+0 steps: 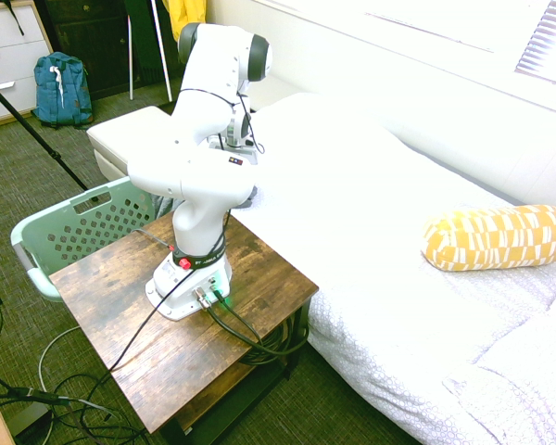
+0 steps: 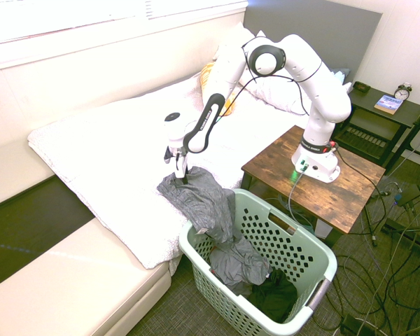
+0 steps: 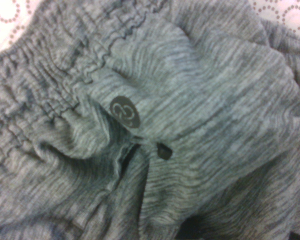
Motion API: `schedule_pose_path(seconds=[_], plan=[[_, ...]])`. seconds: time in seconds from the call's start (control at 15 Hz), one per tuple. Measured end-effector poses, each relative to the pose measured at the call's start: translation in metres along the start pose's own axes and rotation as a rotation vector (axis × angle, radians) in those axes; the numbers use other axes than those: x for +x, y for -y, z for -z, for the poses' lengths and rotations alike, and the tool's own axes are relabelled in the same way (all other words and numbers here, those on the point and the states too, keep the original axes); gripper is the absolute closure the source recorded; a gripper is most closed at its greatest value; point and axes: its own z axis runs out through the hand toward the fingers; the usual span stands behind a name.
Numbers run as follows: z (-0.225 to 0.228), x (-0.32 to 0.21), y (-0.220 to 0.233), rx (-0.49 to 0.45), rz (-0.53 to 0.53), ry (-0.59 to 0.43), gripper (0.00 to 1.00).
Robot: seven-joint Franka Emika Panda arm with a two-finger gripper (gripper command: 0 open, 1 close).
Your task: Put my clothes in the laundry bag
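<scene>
The clothes, a slate-grey rumpled garment, lie on the edge of the white bed and hang over the rim of the laundry bag, a mint-green perforated basket on the floor. More grey fabric and a dark piece lie inside it. My gripper points straight down and presses into the garment's upper end on the bed. Up close, the wrist view is filled with the clothes: an elastic waistband and a round logo. From the other side, the laundry bag shows behind the table, while the arm hides the gripper.
A wooden side table stands right beside the basket. A yellow patterned pillow lies on the bed. A cream bench runs along the bed's foot. A blue backpack stands by the drawers.
</scene>
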Motion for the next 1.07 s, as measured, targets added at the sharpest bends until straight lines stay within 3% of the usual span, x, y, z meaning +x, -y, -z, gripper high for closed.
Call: schedule_pose_path(seconds=[0.67,0.87,1.07], plan=[[0.015,0.005,0.001,0.018,-0.009,-0.005,1.00],[0.059,0.006,0.004,0.050,-0.017,-0.053,1.00],[0.119,-0.043,0.009,0.079,0.007,-0.095,1.00]])
